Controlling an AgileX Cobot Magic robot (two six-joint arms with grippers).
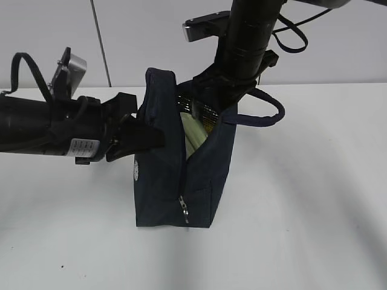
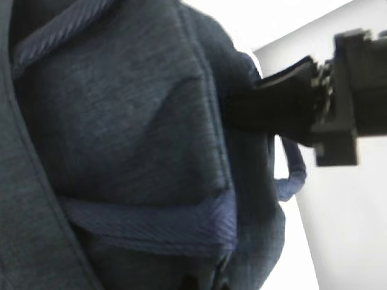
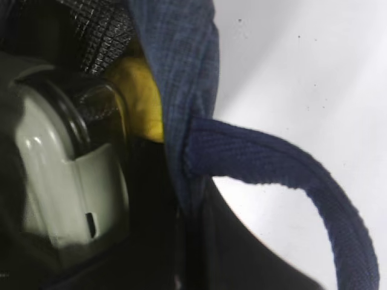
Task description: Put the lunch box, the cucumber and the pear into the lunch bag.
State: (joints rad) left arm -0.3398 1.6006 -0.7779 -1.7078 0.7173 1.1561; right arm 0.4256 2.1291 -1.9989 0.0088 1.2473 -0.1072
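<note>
The dark navy lunch bag (image 1: 175, 193) stands upright on the white table with its top open. My left gripper (image 1: 148, 138) comes in from the left and is shut on the bag's left wall (image 2: 121, 121). My right gripper (image 1: 211, 104) reaches down from above and is shut on the bag's right rim (image 3: 181, 66). Inside the bag lies the lunch box (image 3: 66, 175) with its pale green lid (image 1: 195, 134). The yellow pear (image 3: 142, 99) sits beside it against the fabric. The cucumber is hidden.
One looped handle (image 1: 272, 115) sticks out to the right of the bag over the table (image 1: 314, 199). The zipper pull (image 1: 183, 208) hangs low on the front edge. The right arm (image 2: 326, 109) shows past the bag in the left wrist view.
</note>
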